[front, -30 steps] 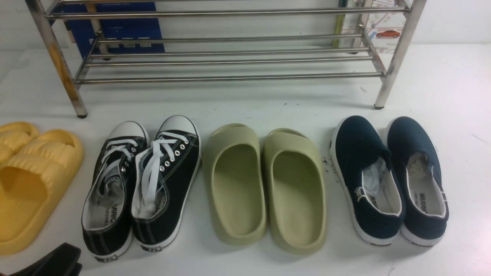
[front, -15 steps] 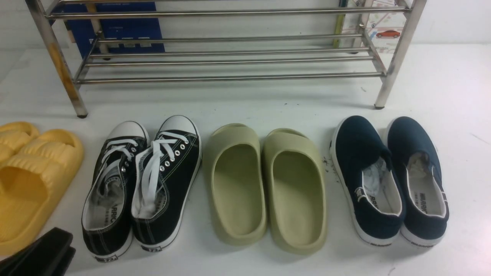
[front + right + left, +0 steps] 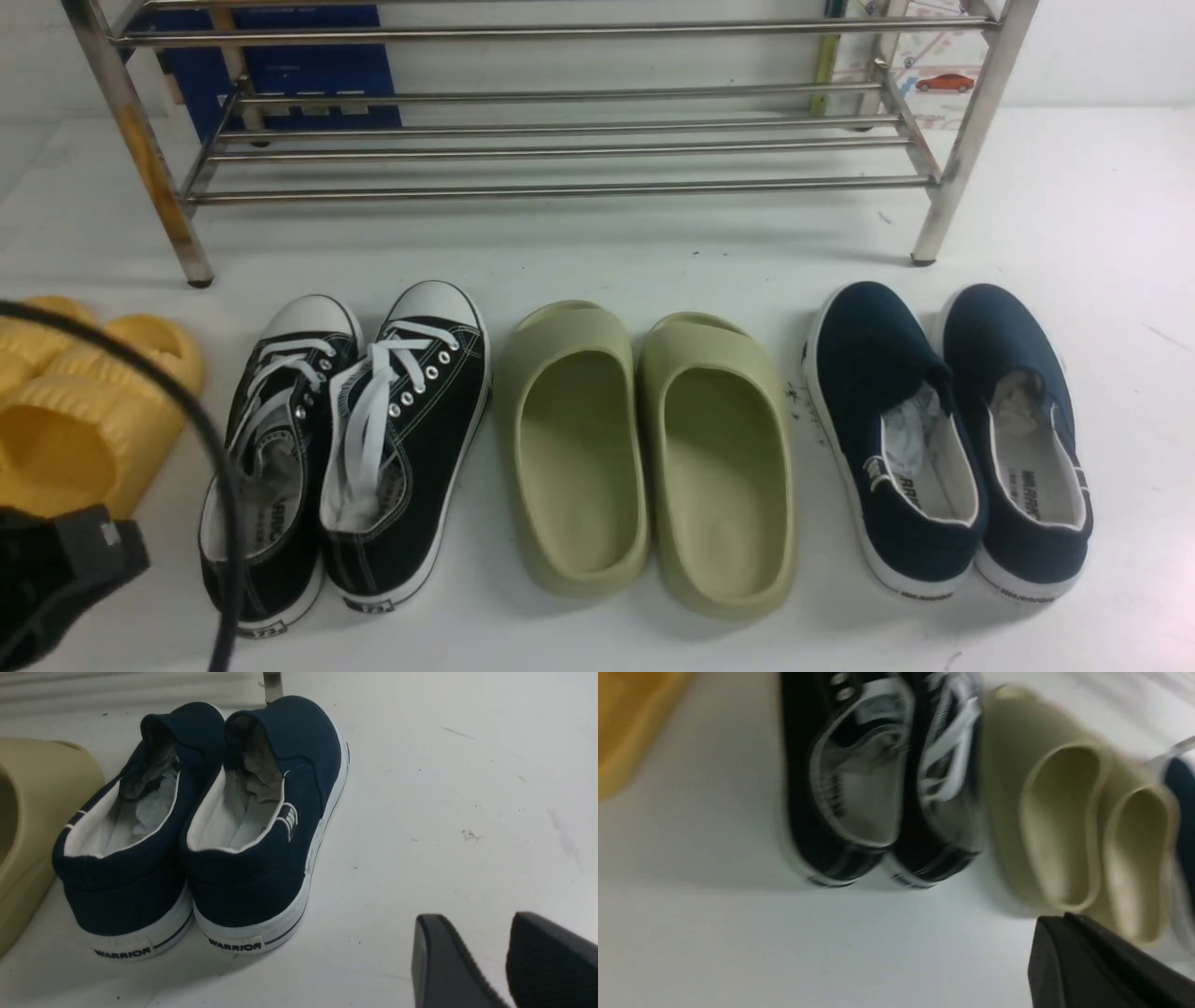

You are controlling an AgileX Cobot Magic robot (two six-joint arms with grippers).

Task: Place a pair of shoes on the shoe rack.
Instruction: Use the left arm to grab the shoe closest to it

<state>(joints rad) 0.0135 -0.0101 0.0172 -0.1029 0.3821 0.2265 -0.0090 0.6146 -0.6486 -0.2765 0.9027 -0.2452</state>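
Observation:
The pair of black canvas sneakers (image 3: 355, 448) with white laces and toe caps stands side by side on the white floor, toes toward the steel shoe rack (image 3: 560, 191) behind them. They show blurred in the left wrist view (image 3: 859, 793). My left gripper (image 3: 1059, 921) is shut and empty, hovering near the sneakers' heels. In the front view only the left arm's black body (image 3: 56, 560) and its cable show, at the bottom left. My right gripper (image 3: 481, 919) is slightly open and empty, above bare floor to the right of the navy slip-ons.
Yellow slides (image 3: 84, 411) lie left of the sneakers, olive-green slides (image 3: 653, 457) right of them, then navy slip-ons (image 3: 943, 439), which also show in the right wrist view (image 3: 224, 826). A blue box (image 3: 299, 65) stands behind the rack. A rack leg (image 3: 934, 233) stands near the slip-ons.
My left arm has come further up into the front view, and its cable now crosses the left sneaker. No shoe has moved.

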